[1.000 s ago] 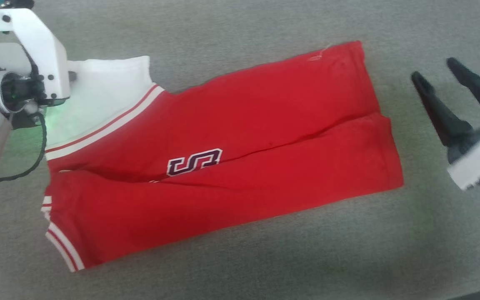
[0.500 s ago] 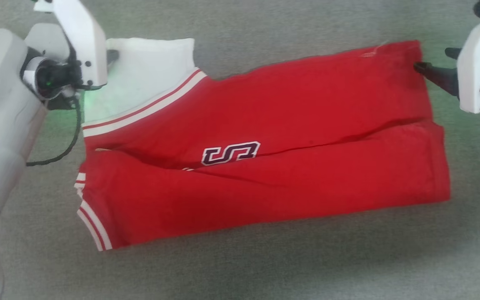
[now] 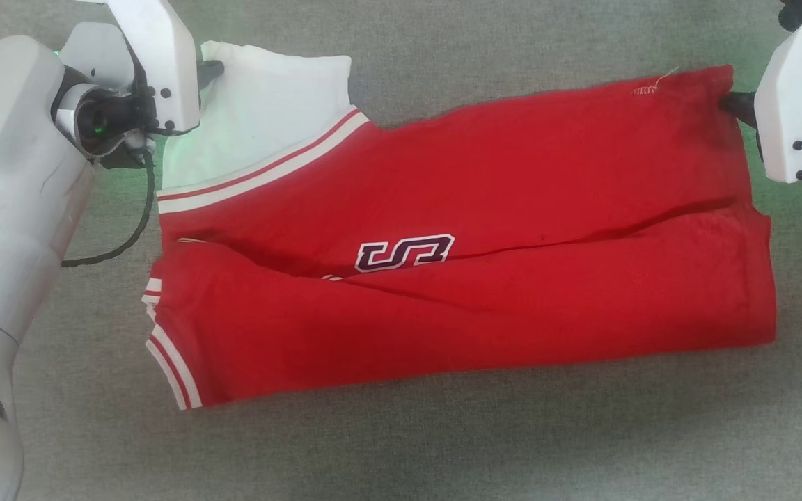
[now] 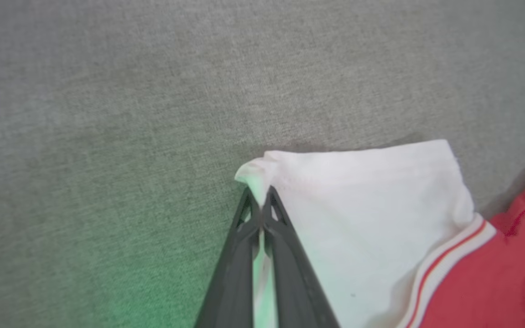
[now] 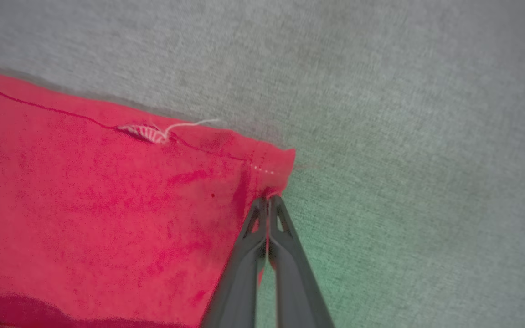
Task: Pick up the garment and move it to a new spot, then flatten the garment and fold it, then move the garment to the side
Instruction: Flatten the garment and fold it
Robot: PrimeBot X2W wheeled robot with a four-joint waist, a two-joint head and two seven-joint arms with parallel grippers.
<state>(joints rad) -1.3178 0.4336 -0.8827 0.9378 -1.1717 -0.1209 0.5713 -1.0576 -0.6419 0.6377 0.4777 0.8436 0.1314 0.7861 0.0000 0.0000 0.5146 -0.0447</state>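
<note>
The garment (image 3: 484, 229) lies folded lengthwise on the grey surface, bright red with a white panel (image 3: 262, 118) and striped trim at its left end and a dark letter patch in the middle. My left gripper (image 4: 260, 200) is shut on the far left corner of the white panel (image 4: 362, 205); in the head view it sits at the upper left (image 3: 209, 69). At the far right red corner (image 5: 267, 168), my right gripper (image 5: 269, 198) is shut with the cloth edge pinched between its fingertips; in the head view its dark fingers (image 3: 738, 104) meet that corner.
The grey upholstered surface (image 3: 443, 445) stretches all around the garment. My pale left forearm (image 3: 4, 209) and its black cable (image 3: 126, 236) stand along the left edge. A loose white thread (image 5: 189, 124) sticks out of the red hem.
My right gripper has come in from the right to the far right red corner and shut on it. The head camera has shifted. My left gripper keeps its hold on the white corner.
</note>
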